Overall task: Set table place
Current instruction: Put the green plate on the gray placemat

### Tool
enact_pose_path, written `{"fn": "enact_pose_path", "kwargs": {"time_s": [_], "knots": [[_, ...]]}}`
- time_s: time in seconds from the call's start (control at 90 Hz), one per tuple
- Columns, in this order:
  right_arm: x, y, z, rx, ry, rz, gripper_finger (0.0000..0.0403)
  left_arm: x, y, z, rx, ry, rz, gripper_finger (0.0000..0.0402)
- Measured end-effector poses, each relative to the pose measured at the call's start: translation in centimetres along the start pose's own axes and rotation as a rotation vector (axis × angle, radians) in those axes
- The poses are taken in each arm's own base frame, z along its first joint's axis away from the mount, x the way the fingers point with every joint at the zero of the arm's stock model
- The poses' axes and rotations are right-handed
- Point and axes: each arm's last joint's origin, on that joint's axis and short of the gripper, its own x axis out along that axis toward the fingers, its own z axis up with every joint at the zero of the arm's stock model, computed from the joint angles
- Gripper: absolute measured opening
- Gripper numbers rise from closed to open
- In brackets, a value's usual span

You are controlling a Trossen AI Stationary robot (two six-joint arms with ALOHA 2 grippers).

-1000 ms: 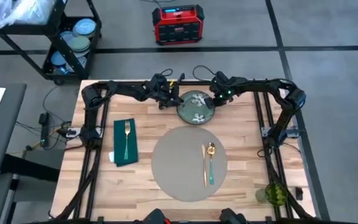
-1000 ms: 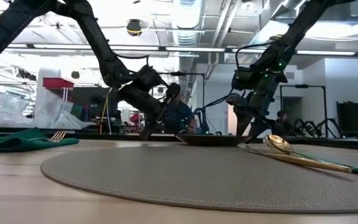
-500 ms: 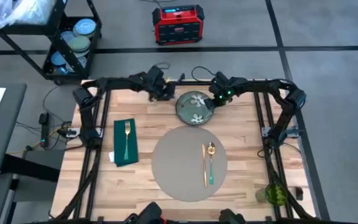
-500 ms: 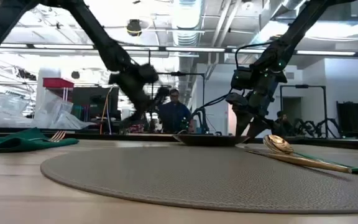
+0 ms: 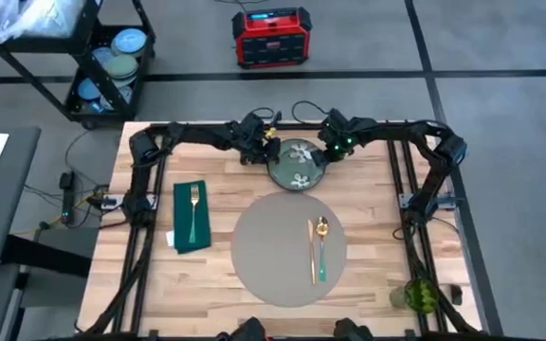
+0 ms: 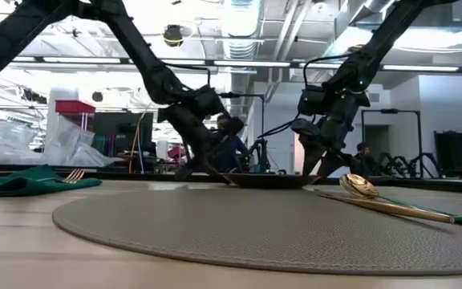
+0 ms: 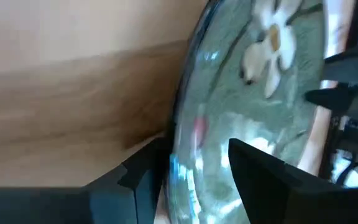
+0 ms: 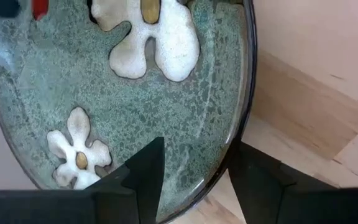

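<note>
Both end effectors (image 5: 266,150) (image 5: 328,152) open astride flowered plate (image 5: 299,163) rim, beyond place (image 5: 263,256)

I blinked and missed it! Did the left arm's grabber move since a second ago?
Yes. The left gripper swung away from the flowered plate toward the table's far left edge, then came back; its jaws now straddle the plate's rim.

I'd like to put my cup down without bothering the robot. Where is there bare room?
Bare wood lies between the green napkin and the grey placemat, and along the table right of it. The far edge is crowded: both grippers straddle the flowered plate's rim.
</note>
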Motion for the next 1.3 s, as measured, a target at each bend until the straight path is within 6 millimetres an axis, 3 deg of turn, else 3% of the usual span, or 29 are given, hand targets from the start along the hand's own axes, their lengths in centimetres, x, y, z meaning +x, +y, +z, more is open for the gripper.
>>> {"fn": "enact_pose_path", "kwargs": {"time_s": [0.311,0.644,0.922,1.111,1.3], "knots": [[0.4,1.7,-0.4,-0.061,0.001,0.04,0.0012,0.0,0.1,-0.3,-0.044,0.041,-0.004,0.0133],[0.6,1.6,-0.5,-0.024,0.015,0.027,0.0002,-0.3,0.2,-0.1,-0.034,0.091,-0.026,0.0064],[0.6,2.2,-0.6,-0.039,0.037,0.04,0.0003,-0.8,0.4,-0.1,-0.033,0.133,-0.032,0.0051],[-0.6,4.9,1.0,-0.115,-0.012,0.139,0.0003,-1.5,-1.6,-0.4,0.027,0.104,-0.119,0.0019],[-1.3,8.1,1.5,-0.189,-0.035,0.141,0.0002,-0.7,-2.4,-1.8,0.043,0.143,-0.132,0.0009]]}}
